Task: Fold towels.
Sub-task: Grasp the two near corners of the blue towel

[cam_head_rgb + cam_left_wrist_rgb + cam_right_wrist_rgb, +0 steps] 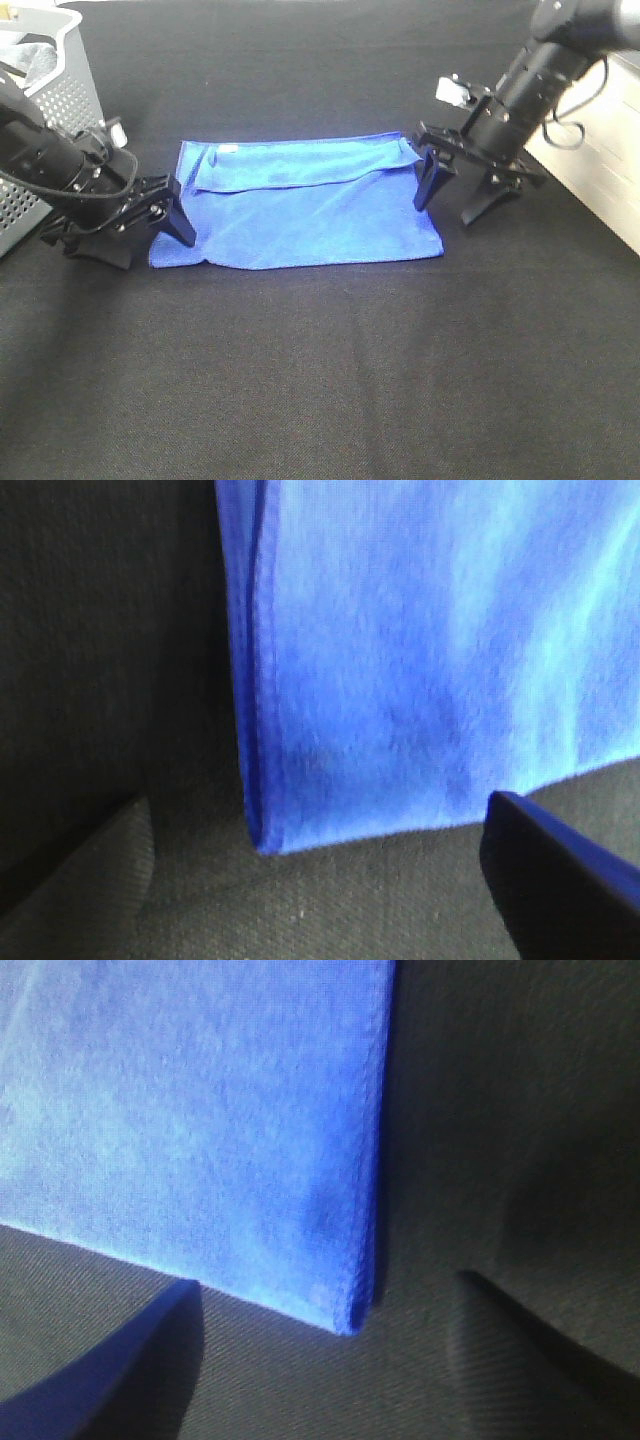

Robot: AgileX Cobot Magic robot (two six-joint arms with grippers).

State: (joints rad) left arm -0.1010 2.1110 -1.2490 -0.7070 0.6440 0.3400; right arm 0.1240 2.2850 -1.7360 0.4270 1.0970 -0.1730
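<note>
Blue towel (310,215) lies flat on the black bench (330,370). Left pincer (150,245) is released, a towel corner between its fingers. Right pincer (445,213) is likewise released.

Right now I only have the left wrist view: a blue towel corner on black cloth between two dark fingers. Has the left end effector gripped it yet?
Observer: No. The high camera shows the left end effector open, straddling the blue towel's left edge by the near corner.
Reviewer: And the other arm?
Observer: The right end effector is open too, straddling the towel's right edge.
Reviewer: Any fold made?
Observer: A strip along the far edge lies folded over onto the towel; the rest lies flat.
</note>
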